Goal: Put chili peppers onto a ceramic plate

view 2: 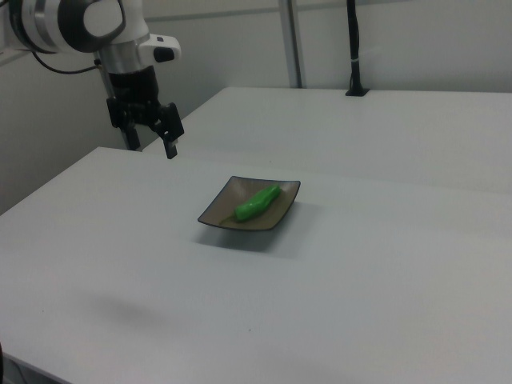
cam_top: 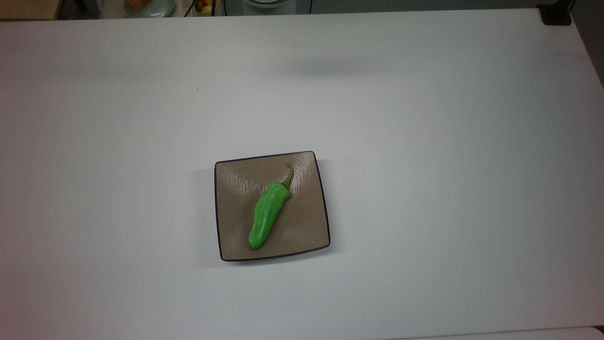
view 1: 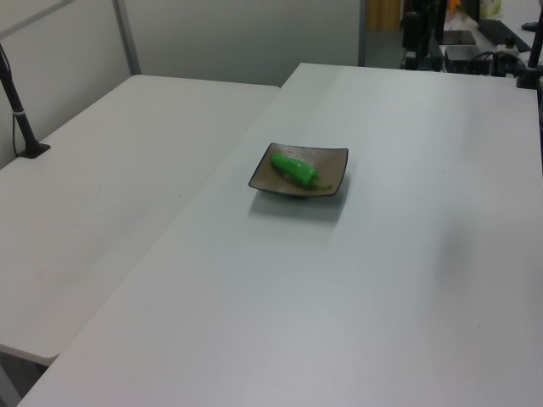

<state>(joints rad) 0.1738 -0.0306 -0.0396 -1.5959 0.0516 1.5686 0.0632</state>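
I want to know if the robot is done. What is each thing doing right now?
chili pepper: lying flat on the plate, stem toward the top view's upper right, nothing holding it.
ceramic plate: sitting flat on the white table.
gripper: up in the air, off to the right view's left of the plate, holding nothing.

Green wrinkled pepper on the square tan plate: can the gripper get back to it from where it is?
Probably yes. The green wrinkled pepper lies exposed on the square tan plate, nothing over or beside it. The gripper hangs above the white table, off toward the right view's left.
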